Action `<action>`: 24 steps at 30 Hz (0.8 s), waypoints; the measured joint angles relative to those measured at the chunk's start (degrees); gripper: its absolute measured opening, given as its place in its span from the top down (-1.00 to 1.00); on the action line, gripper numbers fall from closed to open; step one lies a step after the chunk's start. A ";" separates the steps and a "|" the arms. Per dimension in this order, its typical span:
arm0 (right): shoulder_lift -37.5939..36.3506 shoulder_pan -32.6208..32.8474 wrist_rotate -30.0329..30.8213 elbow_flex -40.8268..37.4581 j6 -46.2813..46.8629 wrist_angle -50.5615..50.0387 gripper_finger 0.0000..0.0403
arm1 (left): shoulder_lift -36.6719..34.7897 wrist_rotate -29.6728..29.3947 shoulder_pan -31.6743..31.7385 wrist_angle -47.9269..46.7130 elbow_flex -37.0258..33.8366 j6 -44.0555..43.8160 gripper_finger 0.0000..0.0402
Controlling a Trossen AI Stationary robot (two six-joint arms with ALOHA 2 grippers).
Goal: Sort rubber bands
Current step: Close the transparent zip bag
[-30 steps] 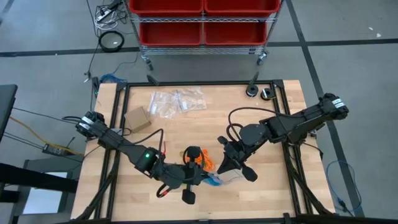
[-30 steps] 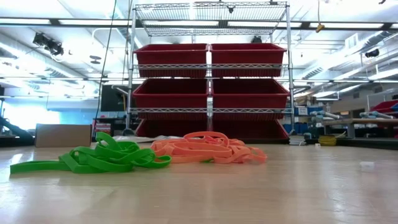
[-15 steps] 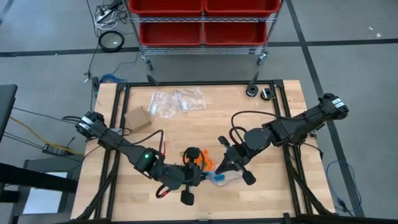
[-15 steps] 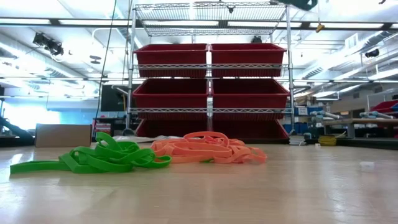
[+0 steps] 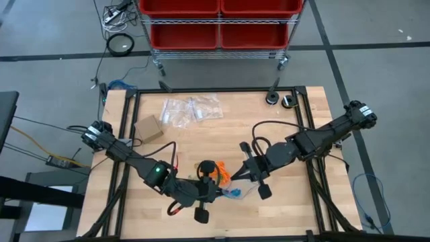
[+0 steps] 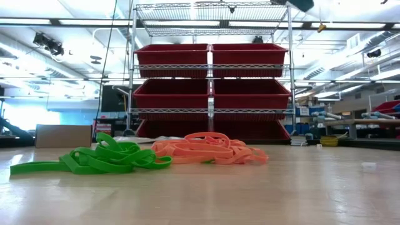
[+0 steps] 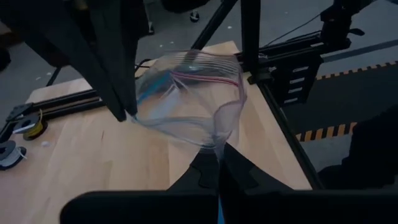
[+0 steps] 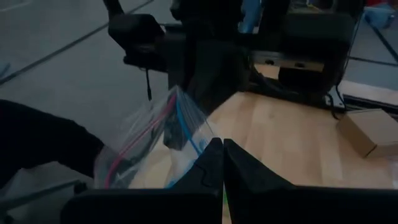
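A small cardboard box [image 5: 148, 128] is sitting on the wooden table [image 5: 295, 215] near its left side, with a few clear plastic bags [image 5: 191, 111] lying just beside it toward the far edge. Beyond the table, red bins [image 6: 209, 61] are resting on a wire shelving rack [image 6: 132, 69]. A clear zip bag [image 7: 186, 96] is hanging above the tabletop.

Green bands [image 6: 94, 159] are lying in a loose tangled clump on the wood, with orange bands [image 6: 209, 150] heaped just beside them. From above, the orange bands [image 5: 220, 176] are sitting near the table's middle, with blue bands [image 5: 235, 193] just beside them.
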 joint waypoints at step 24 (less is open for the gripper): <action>-6.84 4.57 6.13 -0.02 -4.05 2.19 0.81 | 0.00 -7.37 0.71 -0.10 0.00 -4.74 1.00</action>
